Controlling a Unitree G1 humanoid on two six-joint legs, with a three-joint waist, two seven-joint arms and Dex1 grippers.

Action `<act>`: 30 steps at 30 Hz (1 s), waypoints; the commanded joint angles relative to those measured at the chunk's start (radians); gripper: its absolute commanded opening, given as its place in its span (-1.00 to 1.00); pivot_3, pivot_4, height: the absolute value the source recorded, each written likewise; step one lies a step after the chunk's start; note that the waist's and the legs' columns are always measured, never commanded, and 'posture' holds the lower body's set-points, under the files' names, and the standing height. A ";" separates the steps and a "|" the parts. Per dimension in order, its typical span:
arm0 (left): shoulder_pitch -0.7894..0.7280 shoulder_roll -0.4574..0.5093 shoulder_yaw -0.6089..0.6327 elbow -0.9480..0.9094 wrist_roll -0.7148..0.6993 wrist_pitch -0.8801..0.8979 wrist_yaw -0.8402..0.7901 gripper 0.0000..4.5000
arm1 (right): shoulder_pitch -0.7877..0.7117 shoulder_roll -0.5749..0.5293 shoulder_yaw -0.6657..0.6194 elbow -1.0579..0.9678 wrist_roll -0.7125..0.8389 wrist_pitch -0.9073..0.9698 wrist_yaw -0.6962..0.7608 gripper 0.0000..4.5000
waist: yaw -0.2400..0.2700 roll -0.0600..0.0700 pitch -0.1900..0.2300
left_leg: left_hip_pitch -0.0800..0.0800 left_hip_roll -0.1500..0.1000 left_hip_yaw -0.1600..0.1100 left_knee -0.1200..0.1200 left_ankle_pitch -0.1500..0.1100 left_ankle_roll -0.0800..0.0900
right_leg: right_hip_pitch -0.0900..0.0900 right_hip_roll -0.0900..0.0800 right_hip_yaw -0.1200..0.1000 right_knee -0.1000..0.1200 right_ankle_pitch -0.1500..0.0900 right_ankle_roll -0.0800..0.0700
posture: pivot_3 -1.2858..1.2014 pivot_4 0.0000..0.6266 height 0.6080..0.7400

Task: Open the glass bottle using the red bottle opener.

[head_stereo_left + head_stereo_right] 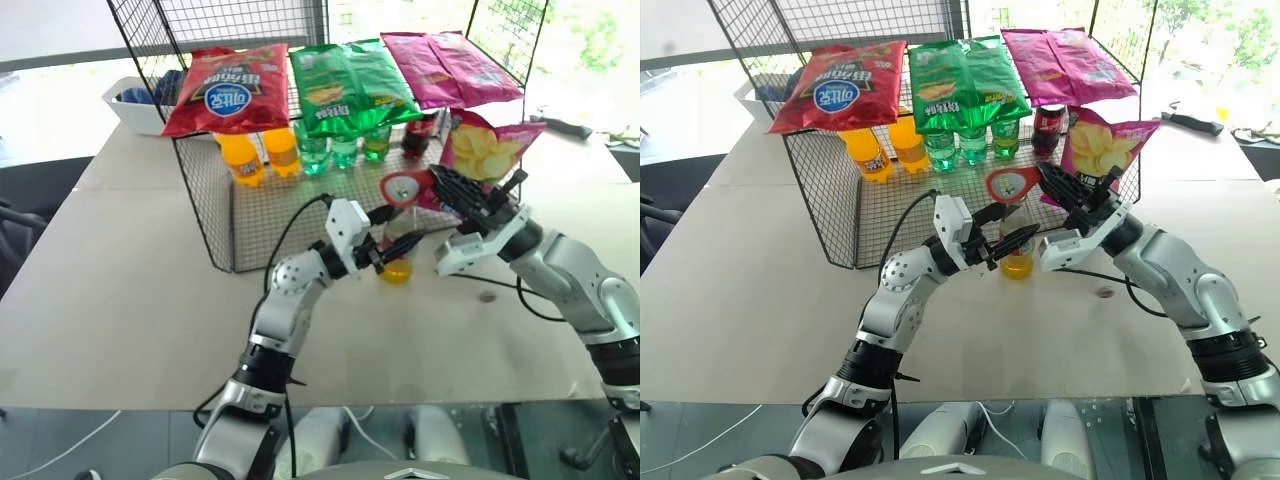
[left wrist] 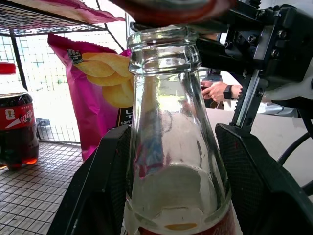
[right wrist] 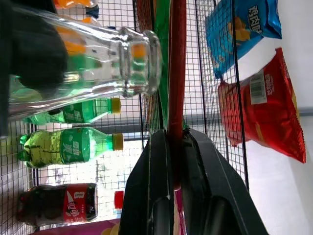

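From the left: my left gripper (image 1: 388,252) clamps the glass bottle (image 2: 171,142), one black finger (image 2: 98,191) on each side of the bottle's shoulder, below the neck. Bottle stands upright on the table (image 1: 130,300), just in front of the wire rack (image 1: 215,215), orange liquid at its base. The bottle's mouth is bare, no cap on the rim in the left wrist view. A metal cap (image 1: 488,296) lies on the table to the right of the bottle, near my right arm.

Just right of the bottle, my right gripper (image 3: 176,161) is pinched tight on the red bottle opener (image 1: 405,187), fingers (image 3: 151,196) closed flat on its handle. The opener's ring head sits right above the bottle's mouth; contact, can't tell.

Behind the bottle, inside the rack: orange bottles (image 1: 258,153), green bottles (image 1: 343,148), a cola bottle (image 1: 416,135). Chip bags hang on top, a pink chip bag (image 1: 480,150) leans right of the bottle.
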 commanded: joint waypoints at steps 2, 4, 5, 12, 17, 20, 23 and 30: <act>-0.009 -0.012 -0.024 -0.025 -0.013 -0.001 -0.009 -0.04 | 0.025 0.058 -0.073 -0.005 0.175 0.062 0.015 -0.96 | 0.000 0.000 0.000 | 0.000 0.000 0.000 0.000 0.000 0.000 | 0.000 0.000 0.000 0.000 0.000 0.000 | 0.03 -0.52 1.00; -0.007 -0.010 -0.026 -0.028 -0.017 -0.003 -0.018 -0.04 | 0.038 0.084 -0.083 0.000 0.243 0.096 0.043 -0.96 | 0.000 0.000 0.000 | 0.000 0.000 0.000 0.000 0.000 0.000 | 0.000 0.000 0.000 -0.001 0.000 0.000 | 0.03 -0.52 1.00; -0.006 -0.010 -0.026 -0.030 -0.020 -0.002 -0.019 -0.04 | 0.054 0.114 -0.083 0.001 0.320 0.137 0.082 -0.96 | -0.001 0.000 0.000 | 0.000 0.000 0.000 0.000 0.000 0.000 | 0.000 0.000 0.000 -0.001 0.000 0.000 | 0.03 -0.52 1.00; -0.001 -0.006 -0.025 -0.046 -0.042 0.020 -0.030 0.18 | 0.149 0.277 -0.050 -0.100 0.707 0.437 0.308 -0.96 | -0.005 0.000 0.000 | 0.000 0.001 -0.001 -0.001 0.000 0.000 | 0.001 0.000 0.000 -0.003 0.000 0.000 | 0.03 -0.52 1.00; 0.000 0.000 -0.021 -0.054 -0.046 0.025 -0.027 0.98 | 0.198 0.320 -0.032 -0.175 0.795 0.565 0.368 -0.96 | -0.019 0.000 0.000 | 0.000 0.001 -0.001 -0.001 0.000 0.000 | 0.001 0.000 -0.001 -0.003 0.000 0.000 | 0.03 -0.52 1.00; -0.002 0.003 -0.024 -0.051 -0.024 0.008 -0.011 0.98 | 0.210 0.339 -0.041 -0.197 0.822 0.618 0.367 -0.96 | -0.026 0.000 0.000 | 0.000 0.001 -0.002 -0.001 0.000 0.000 | 0.001 0.001 -0.001 -0.002 0.000 0.000 | 0.03 -0.52 1.00; -0.001 0.006 -0.025 -0.050 -0.017 0.001 -0.007 0.98 | 0.211 0.346 -0.054 -0.207 0.832 0.646 0.362 -0.96 | -0.027 0.000 0.000 | 0.000 0.001 -0.001 -0.001 0.000 0.000 | 0.000 0.001 -0.001 -0.001 0.000 0.000 | 0.03 -0.52 1.00; 0.002 0.026 -0.022 -0.081 -0.011 -0.012 -0.005 0.98 | 0.215 0.356 -0.096 -0.218 0.856 0.707 0.340 -0.96 | -0.026 0.000 0.000 | 0.000 0.001 -0.001 -0.001 0.000 0.000 | 0.000 0.001 -0.001 -0.001 0.000 0.000 | 0.03 -0.52 1.00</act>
